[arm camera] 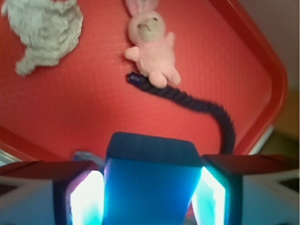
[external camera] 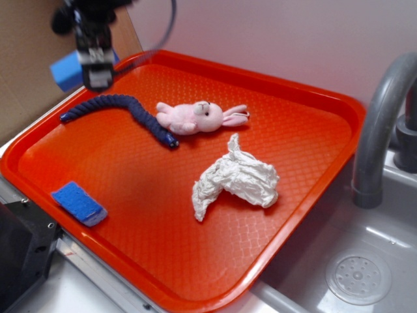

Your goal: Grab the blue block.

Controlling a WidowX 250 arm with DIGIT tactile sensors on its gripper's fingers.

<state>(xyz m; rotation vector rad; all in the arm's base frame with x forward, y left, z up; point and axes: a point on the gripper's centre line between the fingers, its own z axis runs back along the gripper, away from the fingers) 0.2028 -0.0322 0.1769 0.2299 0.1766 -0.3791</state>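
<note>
The blue block (external camera: 65,72) is a smooth bright-blue brick held in the air above the far left corner of the orange tray (external camera: 313,98). My gripper (external camera: 96,73) is shut on it, and the block sticks out to the left of the jaws. In the wrist view the block (arm camera: 152,183) fills the gap between the two fingers (arm camera: 86,197), and both pads press against its sides. The gripper (arm camera: 151,187) hangs well above the tray floor.
On the tray lie a dark navy braided rope (external camera: 124,107), a pink plush bunny (external camera: 195,117), a crumpled white cloth (external camera: 234,182) and a flat blue sponge (external camera: 79,203). A grey faucet (external camera: 381,130) and a sink (external camera: 358,277) stand to the right. Brown cardboard (external camera: 26,65) stands at the back left.
</note>
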